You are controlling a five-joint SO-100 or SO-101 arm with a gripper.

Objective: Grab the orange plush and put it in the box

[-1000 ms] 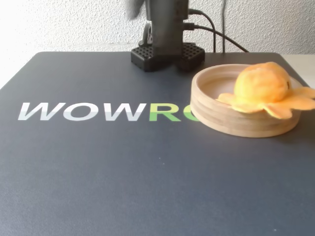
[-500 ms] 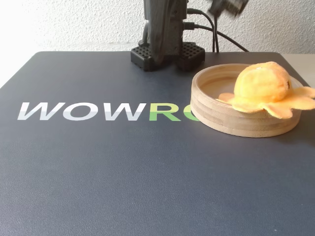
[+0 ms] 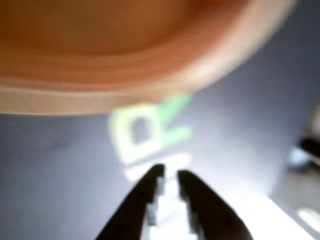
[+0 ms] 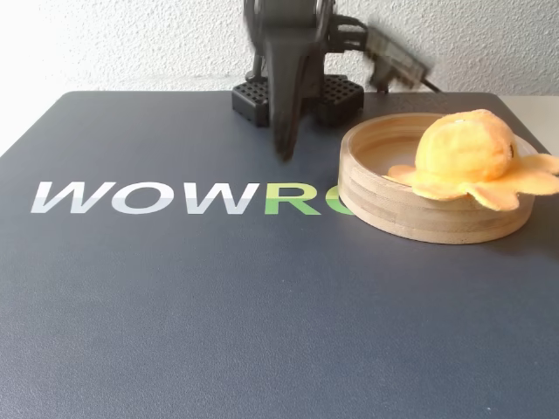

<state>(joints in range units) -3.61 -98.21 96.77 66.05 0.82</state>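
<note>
The orange plush (image 4: pixel 463 155) sits in the box (image 4: pixel 410 214), a round wooden tray at the right of the fixed view, with its tentacles draped over the rim. My gripper (image 4: pixel 285 150) hangs blurred above the mat, left of the box and apart from it. In the wrist view the gripper (image 3: pixel 170 175) shows two black fingers almost together with nothing between them. The box rim (image 3: pixel 150 80) fills the top of that view, blurred. I cannot make out the plush there.
A dark mat (image 4: pixel 175 305) with the lettering WOWRO (image 4: pixel 175 197) covers the table; its green R (image 3: pixel 145 132) shows in the wrist view. The arm's black base (image 4: pixel 253 100) stands at the back by a white wall. The mat's edge runs at the right (image 3: pixel 295 200).
</note>
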